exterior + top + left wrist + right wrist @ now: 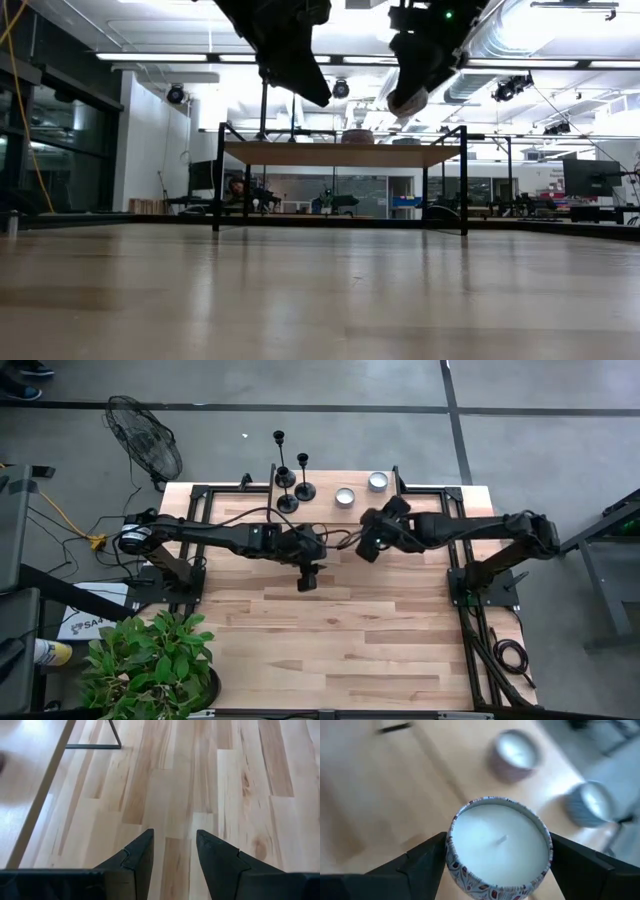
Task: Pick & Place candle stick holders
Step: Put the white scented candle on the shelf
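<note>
From above, three candle stick holders (288, 475) stand at the desk's (340, 630) far edge beside two tins (345, 497). Left gripper (174, 851): fingers spread, empty. Right gripper (497, 851): fingers pinch a candle tin (499, 845).

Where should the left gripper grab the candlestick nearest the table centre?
Probably take the nearest candlestick by its thin stem, midway between cup and round base, coming in level from the table-centre side. It stands upright, and the flat base sits too low to pinch.
</note>
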`<state>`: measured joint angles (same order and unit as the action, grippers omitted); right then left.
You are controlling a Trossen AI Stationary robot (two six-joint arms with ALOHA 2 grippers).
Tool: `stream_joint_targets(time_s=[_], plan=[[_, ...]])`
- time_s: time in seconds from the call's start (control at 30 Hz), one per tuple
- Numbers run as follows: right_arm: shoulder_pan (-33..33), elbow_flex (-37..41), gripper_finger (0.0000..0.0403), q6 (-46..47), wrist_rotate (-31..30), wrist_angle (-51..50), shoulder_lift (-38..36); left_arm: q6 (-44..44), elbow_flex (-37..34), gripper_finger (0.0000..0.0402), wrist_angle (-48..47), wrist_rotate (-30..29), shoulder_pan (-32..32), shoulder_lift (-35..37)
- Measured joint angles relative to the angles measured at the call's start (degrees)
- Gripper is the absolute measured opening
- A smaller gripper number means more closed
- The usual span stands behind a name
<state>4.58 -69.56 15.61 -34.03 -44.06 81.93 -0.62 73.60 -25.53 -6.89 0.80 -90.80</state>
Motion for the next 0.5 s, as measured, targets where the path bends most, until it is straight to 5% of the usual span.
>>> stream_joint_targets(time_s=[0.37, 0.5], plan=[[2.9, 0.1, 0.0312, 15.8, -15.3, 0.1, 0.5, -1.2, 0.0, 0.0145, 2.4, -0.2, 0.0, 0.0], [4.8, 0.1, 0.0312, 21.2, -16.4, 0.1, 0.6, -1.2, 0.0, 0.0145, 2.7, -0.3, 0.0, 0.0]])
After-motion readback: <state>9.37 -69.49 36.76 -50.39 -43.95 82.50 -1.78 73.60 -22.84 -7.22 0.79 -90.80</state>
